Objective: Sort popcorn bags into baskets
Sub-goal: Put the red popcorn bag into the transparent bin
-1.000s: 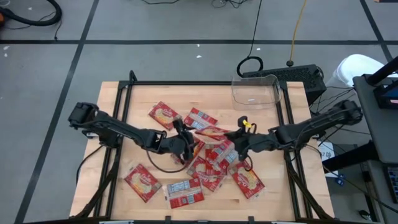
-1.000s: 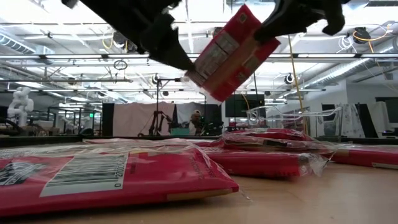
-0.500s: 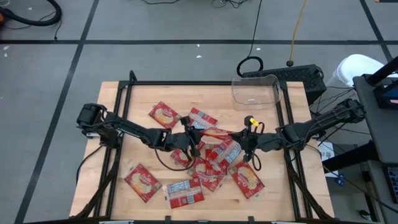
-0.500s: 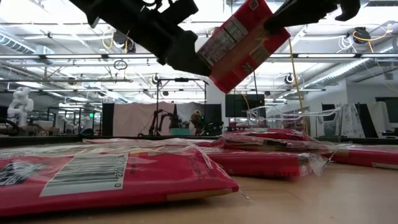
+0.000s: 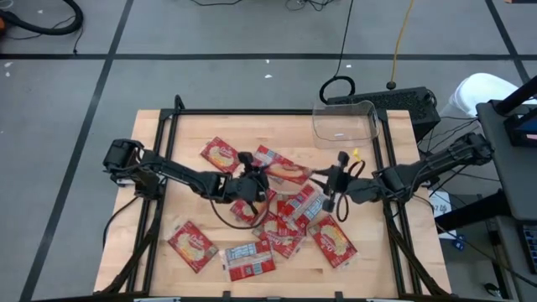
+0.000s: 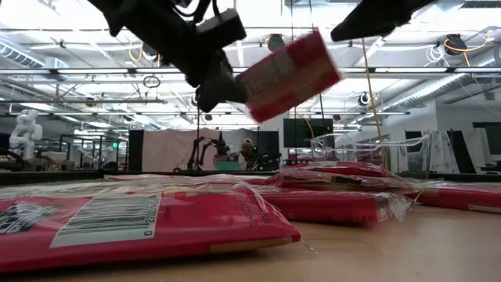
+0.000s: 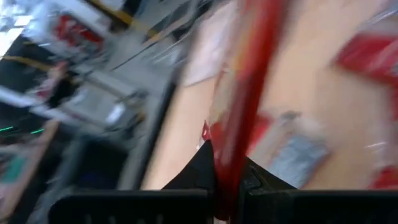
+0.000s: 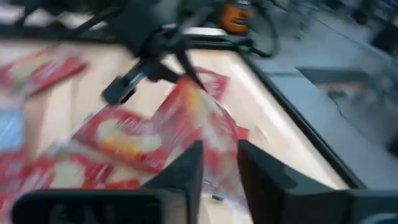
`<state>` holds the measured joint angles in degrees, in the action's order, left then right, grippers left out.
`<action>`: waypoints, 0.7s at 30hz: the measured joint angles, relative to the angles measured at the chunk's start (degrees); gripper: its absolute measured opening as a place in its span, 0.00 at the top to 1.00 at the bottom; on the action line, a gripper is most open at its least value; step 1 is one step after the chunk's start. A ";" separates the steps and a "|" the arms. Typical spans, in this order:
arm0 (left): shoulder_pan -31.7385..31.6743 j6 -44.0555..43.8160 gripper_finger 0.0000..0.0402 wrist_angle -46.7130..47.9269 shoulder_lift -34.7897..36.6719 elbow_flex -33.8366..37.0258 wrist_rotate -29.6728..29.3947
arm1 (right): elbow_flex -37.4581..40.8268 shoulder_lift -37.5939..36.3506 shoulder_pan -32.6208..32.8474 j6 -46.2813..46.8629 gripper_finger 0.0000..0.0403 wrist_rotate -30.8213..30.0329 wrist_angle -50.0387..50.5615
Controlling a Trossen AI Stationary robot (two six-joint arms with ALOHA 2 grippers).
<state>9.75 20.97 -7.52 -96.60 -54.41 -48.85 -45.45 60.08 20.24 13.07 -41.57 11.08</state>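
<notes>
One red popcorn bag hangs in the air above the middle of the table. My left gripper is shut on the bag's left end. My right gripper stands open just off the bag's right end; in the low view it is clear of the bag. Several more popcorn bags lie flat on the table below, among them one at the far left and one at the near right. The clear basket stands at the far right. My left gripper pinches the popcorn bag's left end between its two fingers, the bag seen edge-on between them. The fingers come roughly level from the table's left. The bag sticks out beyond them toward the right, slightly tilted and lifted clear of the table.
A heap of overlapping bags lies right under both grippers. Two more bags lie near the front edge. A black frame runs around the tabletop. Bare wood shows between the heap and the basket.
My left gripper has shut on the left end of the bag that my right gripper held up. My right gripper has opened, let go and drawn back a little toward the table's right edge. The bag has swung from a steep tilt to a gentler one.
</notes>
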 joint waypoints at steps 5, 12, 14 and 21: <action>-0.92 0.95 0.99 4.70 0.01 0.00 -10.40 | 0.27 -0.34 -2.01 21.83 0.60 -1.94 -0.36; -1.06 3.73 0.99 4.75 0.01 0.02 -16.25 | 9.50 0.35 -4.55 28.40 0.48 1.50 -19.08; -1.03 5.03 0.99 4.12 0.01 0.02 -16.35 | 13.93 0.45 -4.95 28.56 0.47 2.69 -29.24; -0.58 16.06 0.99 -5.78 1.34 -0.78 -19.20 | 25.80 4.93 -5.55 29.39 0.46 3.17 -59.51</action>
<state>9.17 37.03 -13.30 -95.26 -55.19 -68.05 -19.65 65.00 14.69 42.46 -38.41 -48.44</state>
